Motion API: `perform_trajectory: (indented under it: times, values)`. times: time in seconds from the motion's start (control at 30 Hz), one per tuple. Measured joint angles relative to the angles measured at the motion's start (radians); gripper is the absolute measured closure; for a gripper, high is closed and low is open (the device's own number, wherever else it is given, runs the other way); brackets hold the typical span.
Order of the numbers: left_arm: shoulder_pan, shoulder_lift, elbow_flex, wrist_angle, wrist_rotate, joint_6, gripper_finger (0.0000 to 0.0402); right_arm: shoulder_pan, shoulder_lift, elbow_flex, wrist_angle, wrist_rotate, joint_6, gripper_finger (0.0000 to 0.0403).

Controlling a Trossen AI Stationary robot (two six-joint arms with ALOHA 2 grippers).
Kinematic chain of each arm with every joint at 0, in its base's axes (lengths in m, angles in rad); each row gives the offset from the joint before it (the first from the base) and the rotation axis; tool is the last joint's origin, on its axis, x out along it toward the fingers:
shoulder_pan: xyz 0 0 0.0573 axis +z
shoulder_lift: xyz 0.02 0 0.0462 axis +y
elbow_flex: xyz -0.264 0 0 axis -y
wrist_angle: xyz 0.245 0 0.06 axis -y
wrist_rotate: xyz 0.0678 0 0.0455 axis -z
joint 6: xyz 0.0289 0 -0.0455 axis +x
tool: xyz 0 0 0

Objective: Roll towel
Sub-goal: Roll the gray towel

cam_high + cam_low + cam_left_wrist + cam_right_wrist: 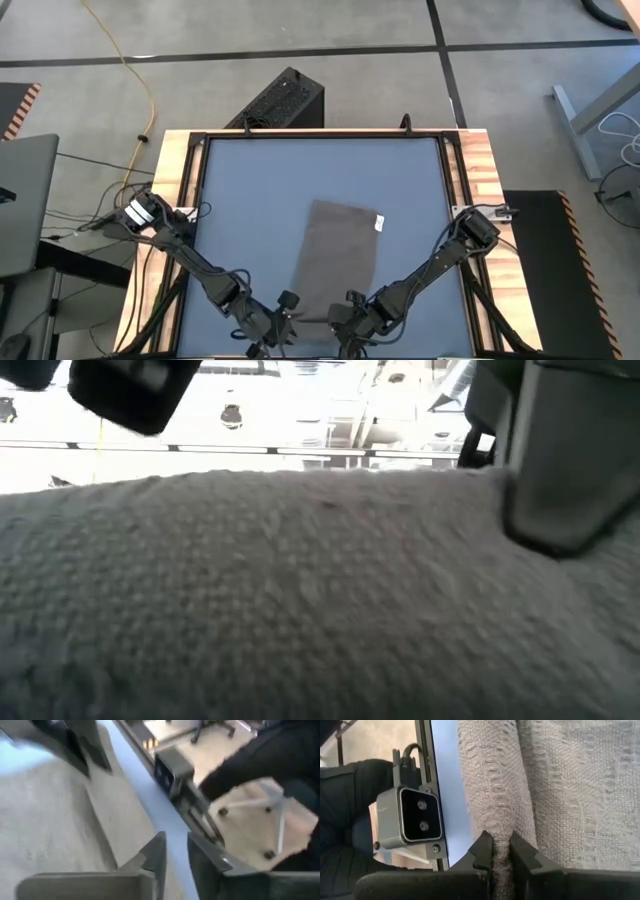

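One towel, two arms, one table

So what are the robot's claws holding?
The right gripper pinches the towel by its near edge fold. The left gripper holds nothing.

Towel on the table, tag at its far-right corner; both pincers at its near edge

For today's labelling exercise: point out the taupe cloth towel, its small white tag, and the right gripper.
taupe cloth towel (335, 255): high view, middle of the flat cloth.
small white tag (379, 222): high view, the tag at the towel's edge.
right gripper (501, 851): right wrist view, between its fingertips.
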Motion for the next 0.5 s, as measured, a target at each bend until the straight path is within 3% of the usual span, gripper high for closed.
perform_trajectory:
  times: [0.27, 0.5]
  values:
    - [0.002, 0.083, -0.001, -0.02, 0.0, -0.039, 0.024, 0.021, 0.0, -0.009, 0.0, 0.048, 0.114, 0.0348]
    - [0.009, 0.082, 0.0, -0.039, -0.095, -0.044, 0.0217, 0.059, -0.002, -0.053, 0.005, 0.081, 0.262, 0.0347]
